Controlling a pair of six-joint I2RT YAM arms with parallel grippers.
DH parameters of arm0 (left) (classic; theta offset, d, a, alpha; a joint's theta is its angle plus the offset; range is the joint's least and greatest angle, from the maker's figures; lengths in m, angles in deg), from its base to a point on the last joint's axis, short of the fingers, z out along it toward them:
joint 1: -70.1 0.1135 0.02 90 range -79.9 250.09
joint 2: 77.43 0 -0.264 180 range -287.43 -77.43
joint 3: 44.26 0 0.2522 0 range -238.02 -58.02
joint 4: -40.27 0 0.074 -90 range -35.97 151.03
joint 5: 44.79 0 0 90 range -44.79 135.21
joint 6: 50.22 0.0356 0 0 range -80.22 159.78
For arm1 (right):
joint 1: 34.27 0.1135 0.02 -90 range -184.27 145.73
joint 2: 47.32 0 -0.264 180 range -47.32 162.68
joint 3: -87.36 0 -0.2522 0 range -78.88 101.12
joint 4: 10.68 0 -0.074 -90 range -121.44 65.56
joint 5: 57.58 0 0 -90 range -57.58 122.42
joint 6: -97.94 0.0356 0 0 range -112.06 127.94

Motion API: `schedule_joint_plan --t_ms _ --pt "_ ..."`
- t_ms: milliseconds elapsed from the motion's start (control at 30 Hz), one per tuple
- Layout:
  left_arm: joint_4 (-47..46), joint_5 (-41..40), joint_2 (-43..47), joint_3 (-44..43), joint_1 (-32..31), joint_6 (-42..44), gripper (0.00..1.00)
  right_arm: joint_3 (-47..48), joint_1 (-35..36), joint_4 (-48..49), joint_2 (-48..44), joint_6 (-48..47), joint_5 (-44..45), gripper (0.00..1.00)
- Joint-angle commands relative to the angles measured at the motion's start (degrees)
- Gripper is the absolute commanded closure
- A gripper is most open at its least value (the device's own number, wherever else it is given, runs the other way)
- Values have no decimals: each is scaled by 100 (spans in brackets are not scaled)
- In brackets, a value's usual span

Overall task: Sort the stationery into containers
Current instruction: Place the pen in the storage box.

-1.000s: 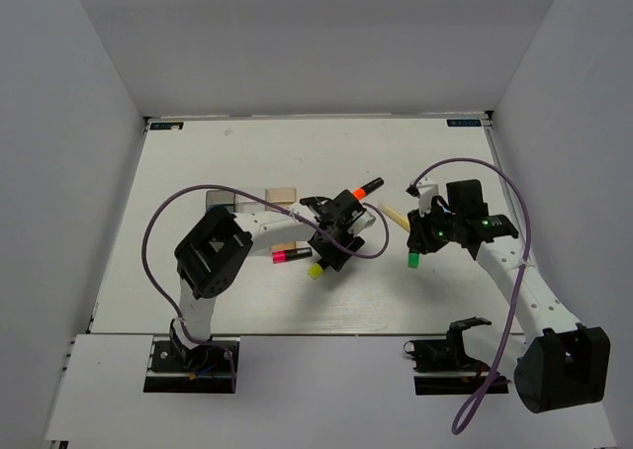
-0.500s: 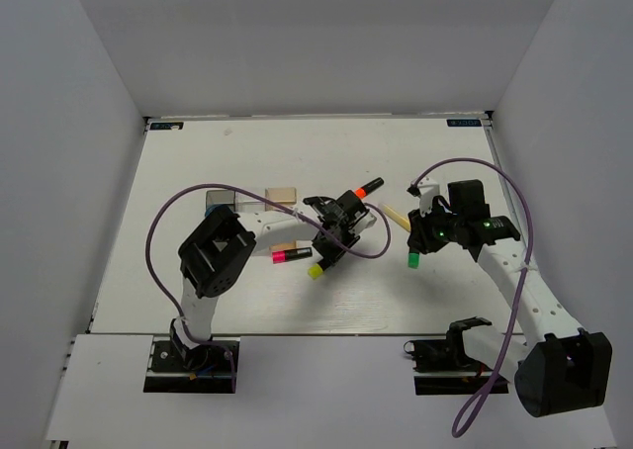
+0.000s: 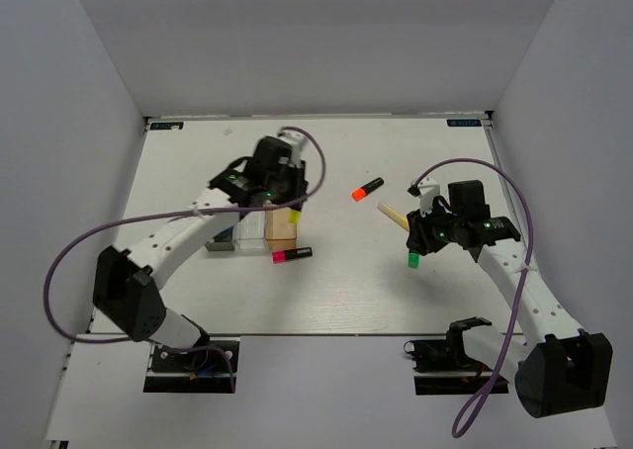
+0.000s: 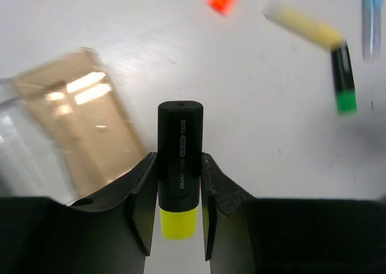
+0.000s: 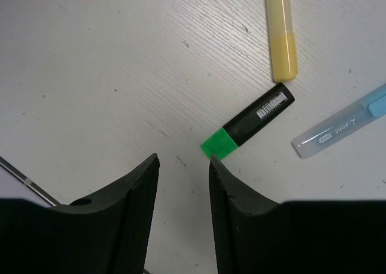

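Yellow-capped highlighter (image 4: pixel 179 165) is clamped in the left gripper (image 4: pixel 179 159). Its long axis runs across the fingers, with the black end on top and the cap sticking out below. Seen from the wrist, the tan bin (image 4: pixel 90 129) lies just left of that black end, so the drop likely needs a small sideways shift. On the surface (image 5: pixel 90 57), the green-capped highlighter (image 5: pixel 247 129) lies diagonally, just right of the empty, parted right gripper (image 5: pixel 184 162).

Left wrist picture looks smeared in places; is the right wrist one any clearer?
Left wrist: the yellow-capped highlighter is sharp, but the tan bin, with glare patches, and the pale yellow stick are blurred. Right wrist: crisp; the green-capped highlighter shows its barcode.
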Motion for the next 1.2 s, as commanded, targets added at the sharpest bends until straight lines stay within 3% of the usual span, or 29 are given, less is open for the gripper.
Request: schedule_joint_plan --t_ms 0,167,233,267,300,500,567,633,667,767,833,933,967,1000,1033,1100,1167 --pt "-90 -249 591 269 796 -498 100 -16 -8 96 -86 16 22 57" --pt "561 -374 354 -100 1641 -42 100 -25 10 88 -86 -2 -22 57" --pt "658 -434 187 -205 1914 160 100 -25 10 88 -77 7 -22 52" --pt "667 -486 152 -223 2002 222 100 -25 10 105 -69 -10 -31 44" --pt "693 -548 4 -276 2029 284 100 -16 10 79 -51 -19 -22 43" --pt "808 -734 -428 -346 2354 522 98 -16 1 88 37 -37 4 43" --pt "747 -689 -542 -285 2390 531 89 -8 1 96 81 -46 22 41" --pt "738 -602 -639 -267 2407 548 81 -7 9 140 151 -81 30 26" --pt "738 -575 -648 -267 2390 531 65 1 18 166 169 -98 39 24" --pt "659 -557 -657 -206 2398 469 33 238 36 289 414 -474 -83 12" --pt "667 -540 -640 -197 2398 495 28 527 -8 499 764 -730 -320 10" --pt "685 -496 -560 -197 2398 504 27 834 -25 702 1518 -1959 -707 10" --pt "702 -470 -430 -214 2398 504 27 906 -8 590 1653 -3145 -1230 15" --pt "772 -426 -385 -215 2398 469 34 976 -17 493 1793 -3636 -1427 17" --pt "790 -373 -298 -197 2390 469 51 1142 -17 422 2178 -4519 -1576 17" --pt "825 -13 174 12 2364 425 100 1449 -17 255 2444 -5654 -2025 21" --pt "782 573 684 426 2311 407 100 2079 -8 -87 3249 -6609 -2122 22"
